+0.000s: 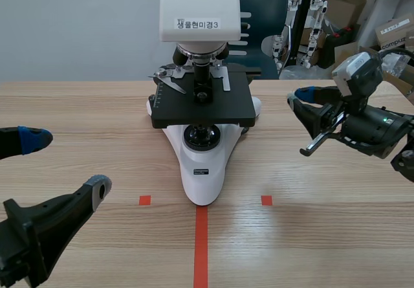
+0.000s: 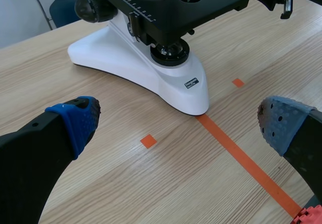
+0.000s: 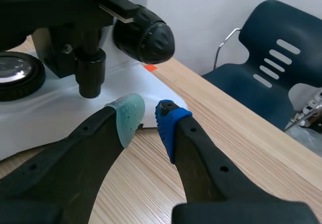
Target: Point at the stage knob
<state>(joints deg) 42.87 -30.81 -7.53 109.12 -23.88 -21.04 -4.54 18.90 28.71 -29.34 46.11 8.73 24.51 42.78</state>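
The wooden table (image 1: 336, 236) carries a white and black microscope (image 1: 202, 171), which stands ahead of both pincers. Seen from between the arms, the left pincer is low on one side of it and the right pincer is beside its other flank. Beyond the right pincer, off the table, stands a dark blue chair (image 3: 282, 68) with slots in its back.

The microscope's flat black stage (image 1: 200, 103) lies ahead of and above the right pincer (image 3: 148, 116). The right pincer's two fingers are drawn almost together. Only a narrow gap shows between the grey-green pad (image 3: 128, 116) and the blue pad (image 3: 168, 121), and nothing is held in it. The tips are well above the table, near the edge of the white base.

The left pincer (image 2: 178, 128) is spread wide with nothing in it, one finger to each side of the wrist view. The front tip of the microscope base is ahead of the gap between the fingers. An orange-red tape line (image 2: 241, 158) runs on the table from that tip back between them.

A large ribbed black focus knob (image 3: 146, 35) juts out ahead of and above the right pincer's tips. The stage knob (image 3: 90, 75), a short black cylinder, hangs down from under the stage. It is just ahead of the grey-green pad, slightly to that pad's side, and is near the pincer but not touching it.
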